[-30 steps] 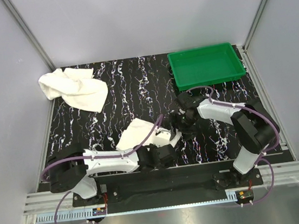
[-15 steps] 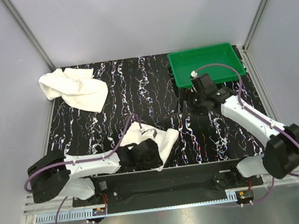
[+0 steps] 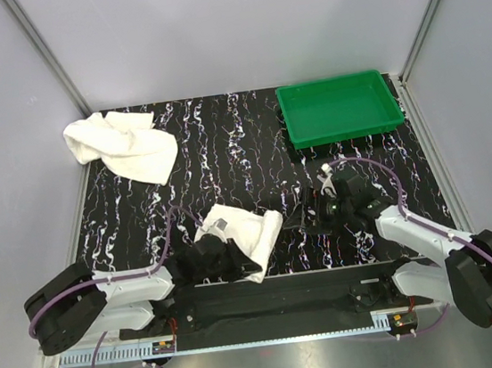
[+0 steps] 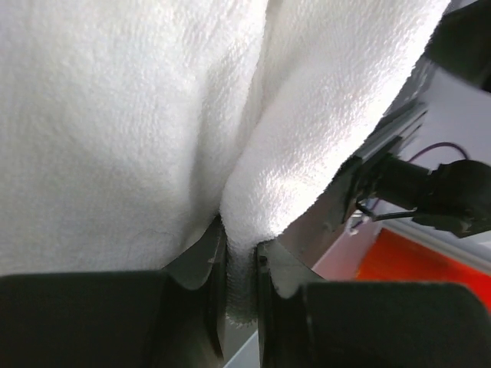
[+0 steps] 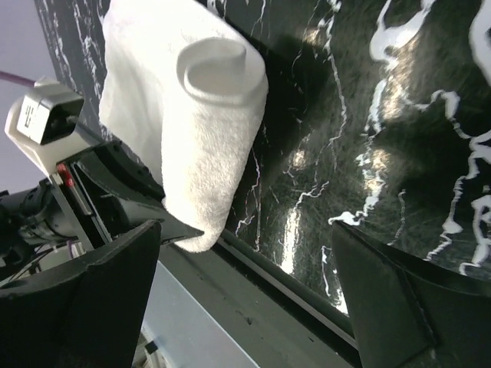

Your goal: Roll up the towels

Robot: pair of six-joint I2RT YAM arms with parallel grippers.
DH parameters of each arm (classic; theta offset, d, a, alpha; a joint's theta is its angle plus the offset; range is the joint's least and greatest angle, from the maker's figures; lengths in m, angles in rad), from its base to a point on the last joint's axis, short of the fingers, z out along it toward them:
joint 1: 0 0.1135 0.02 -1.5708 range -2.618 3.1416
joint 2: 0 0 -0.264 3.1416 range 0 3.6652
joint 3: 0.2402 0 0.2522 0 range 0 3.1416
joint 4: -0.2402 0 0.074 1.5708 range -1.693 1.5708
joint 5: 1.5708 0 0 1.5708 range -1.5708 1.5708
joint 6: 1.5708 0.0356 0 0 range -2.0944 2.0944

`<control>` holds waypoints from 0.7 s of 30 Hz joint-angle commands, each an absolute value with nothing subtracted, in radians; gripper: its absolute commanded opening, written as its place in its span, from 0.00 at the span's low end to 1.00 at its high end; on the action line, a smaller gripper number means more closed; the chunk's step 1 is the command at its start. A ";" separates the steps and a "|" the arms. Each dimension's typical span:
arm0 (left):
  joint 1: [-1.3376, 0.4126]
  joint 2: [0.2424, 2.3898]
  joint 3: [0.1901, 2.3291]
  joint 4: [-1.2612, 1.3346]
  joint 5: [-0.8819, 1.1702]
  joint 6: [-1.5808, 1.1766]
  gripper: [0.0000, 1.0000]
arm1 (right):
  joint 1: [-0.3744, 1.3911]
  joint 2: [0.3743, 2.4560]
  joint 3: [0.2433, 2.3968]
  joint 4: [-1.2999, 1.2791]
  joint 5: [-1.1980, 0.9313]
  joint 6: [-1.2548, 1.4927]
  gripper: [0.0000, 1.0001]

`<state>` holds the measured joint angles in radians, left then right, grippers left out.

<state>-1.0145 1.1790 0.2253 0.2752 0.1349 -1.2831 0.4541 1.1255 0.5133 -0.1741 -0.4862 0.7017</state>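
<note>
Black, white-veined tabletop (image 3: pixel 224 151) enclosed by pale grey walls (image 3: pixel 235 24). Green tray (image 3: pixel 340 109) at upper right. Larger towel (image 3: pixel 124 145) lies crumpled at upper left. Smaller towel (image 3: pixel 243 234), partly rolled, sits lower centre at the near edge, with a fold pinched in the left gripper (image 4: pixel 241 264). Right gripper (image 5: pixel 245 261) is spread wide and holds nothing, near the towel's right.

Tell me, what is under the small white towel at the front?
The small towel rests on the black marbled table, and the left gripper pinches a fold of it. The tabletop directly beneath is covered, so anything there cannot be seen.
</note>
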 commanded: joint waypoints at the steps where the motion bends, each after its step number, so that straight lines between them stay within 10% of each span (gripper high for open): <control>1: -0.988 1.155 0.180 0.416 0.189 -1.399 0.00 | 0.489 1.123 0.460 0.061 -0.568 0.794 0.98; 21: -0.890 1.175 0.005 0.615 0.252 -1.574 0.00 | 0.735 1.601 0.540 0.472 -0.459 0.861 0.94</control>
